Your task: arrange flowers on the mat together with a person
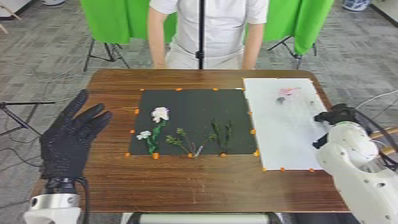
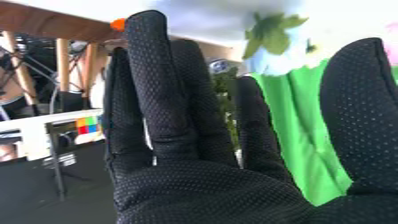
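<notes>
Flowers lie on two surfaces between two open robot hands.
The left hand (image 1: 67,150) is open, fingers straight; to its right, one black mat (image 1: 182,97) bears two white flowers (image 1: 160,114), some leafy sprigs (image 1: 184,142) too small to count, and two slender green stems (image 1: 227,135). Farther right, just before the right hand (image 1: 334,117), one white sheet (image 1: 282,137) holds one pink flower (image 1: 288,91). The right hand's fingers (image 2: 164,90) stand straight and open.
</notes>
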`<action>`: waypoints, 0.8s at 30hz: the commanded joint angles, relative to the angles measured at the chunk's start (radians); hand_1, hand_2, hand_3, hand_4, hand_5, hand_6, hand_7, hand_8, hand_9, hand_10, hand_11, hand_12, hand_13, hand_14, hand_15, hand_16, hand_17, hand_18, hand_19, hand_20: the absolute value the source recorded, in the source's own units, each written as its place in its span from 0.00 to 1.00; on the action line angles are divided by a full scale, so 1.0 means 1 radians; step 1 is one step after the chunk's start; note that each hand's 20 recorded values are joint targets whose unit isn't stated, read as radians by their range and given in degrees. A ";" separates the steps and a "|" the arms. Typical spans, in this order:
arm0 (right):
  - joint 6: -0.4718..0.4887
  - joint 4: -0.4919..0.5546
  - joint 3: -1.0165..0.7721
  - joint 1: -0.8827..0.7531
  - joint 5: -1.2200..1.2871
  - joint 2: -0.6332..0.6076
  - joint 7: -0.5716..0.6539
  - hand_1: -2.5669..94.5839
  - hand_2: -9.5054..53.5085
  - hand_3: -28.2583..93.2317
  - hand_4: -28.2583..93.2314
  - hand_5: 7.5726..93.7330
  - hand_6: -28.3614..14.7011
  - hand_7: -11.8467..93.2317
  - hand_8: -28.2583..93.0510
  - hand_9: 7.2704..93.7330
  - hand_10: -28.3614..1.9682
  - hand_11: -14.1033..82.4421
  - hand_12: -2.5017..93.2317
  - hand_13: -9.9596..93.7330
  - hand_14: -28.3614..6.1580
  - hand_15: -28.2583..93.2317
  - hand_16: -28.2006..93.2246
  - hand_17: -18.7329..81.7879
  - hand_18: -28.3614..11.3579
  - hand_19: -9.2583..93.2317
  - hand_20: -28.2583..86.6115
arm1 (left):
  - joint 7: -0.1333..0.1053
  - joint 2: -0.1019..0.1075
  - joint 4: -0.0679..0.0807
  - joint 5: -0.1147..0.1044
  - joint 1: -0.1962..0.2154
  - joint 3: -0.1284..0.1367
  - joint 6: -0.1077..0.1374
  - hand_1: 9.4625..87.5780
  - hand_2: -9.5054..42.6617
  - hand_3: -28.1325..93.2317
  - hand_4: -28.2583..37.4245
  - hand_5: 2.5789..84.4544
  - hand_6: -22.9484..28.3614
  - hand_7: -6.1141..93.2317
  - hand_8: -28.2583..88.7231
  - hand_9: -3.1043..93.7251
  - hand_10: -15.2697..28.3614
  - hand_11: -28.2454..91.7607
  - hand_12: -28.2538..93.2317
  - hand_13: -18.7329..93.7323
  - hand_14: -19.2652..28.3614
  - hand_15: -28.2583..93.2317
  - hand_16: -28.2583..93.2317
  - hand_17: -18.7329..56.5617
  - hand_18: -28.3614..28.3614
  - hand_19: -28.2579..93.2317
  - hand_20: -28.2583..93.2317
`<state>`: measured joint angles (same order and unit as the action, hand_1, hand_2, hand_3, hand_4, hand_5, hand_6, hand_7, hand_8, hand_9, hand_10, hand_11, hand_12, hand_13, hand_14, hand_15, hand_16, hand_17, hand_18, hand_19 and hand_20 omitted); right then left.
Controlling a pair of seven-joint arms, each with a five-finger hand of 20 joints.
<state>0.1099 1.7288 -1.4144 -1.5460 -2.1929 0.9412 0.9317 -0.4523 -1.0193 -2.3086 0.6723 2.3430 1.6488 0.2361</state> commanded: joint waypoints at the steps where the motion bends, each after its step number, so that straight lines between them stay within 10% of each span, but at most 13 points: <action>1: 0.101 -0.041 0.027 0.015 0.028 0.010 -0.017 0.32 0.03 0.87 0.00 0.34 0.74 0.23 0.13 0.56 0.35 0.29 0.15 0.68 0.37 0.59 0.30 0.37 0.06 0.73 0.27 | 0.014 -0.006 0.004 -0.002 -0.003 -0.005 -0.004 0.15 0.34 0.87 0.00 0.39 0.60 0.17 0.16 0.41 0.83 0.43 0.31 0.43 0.98 0.62 0.15 0.18 0.98 0.81 0.19; 13: 0.035 -0.056 0.093 -0.028 -0.134 -0.007 -0.124 0.57 0.00 0.79 0.00 0.79 0.72 0.27 0.20 0.90 0.66 0.27 0.26 0.85 0.66 0.51 0.40 0.44 0.28 0.80 0.28 | 0.035 -0.016 0.013 -0.003 -0.014 -0.003 -0.014 0.15 0.35 0.87 0.00 0.39 0.60 0.17 0.16 0.41 0.83 0.43 0.31 0.42 0.98 0.62 0.15 0.18 0.98 0.81 0.19; 24: -0.087 0.110 0.050 -0.084 -0.243 0.061 -0.181 0.61 0.00 0.80 0.00 0.90 0.71 0.29 0.23 1.00 0.73 0.33 0.33 0.92 0.72 0.56 0.45 0.48 0.32 0.86 0.26 | 0.011 -0.017 0.004 0.004 0.009 0.027 -0.022 0.15 0.35 0.86 0.00 0.39 0.60 0.17 0.16 0.41 0.83 0.43 0.31 0.42 0.98 0.62 0.15 0.19 0.98 0.81 0.19</action>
<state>0.0634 1.7131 -1.3500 -1.5713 -2.3572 0.9324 0.7980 -0.4300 -1.0261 -2.3035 0.6731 2.3269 1.6540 0.2264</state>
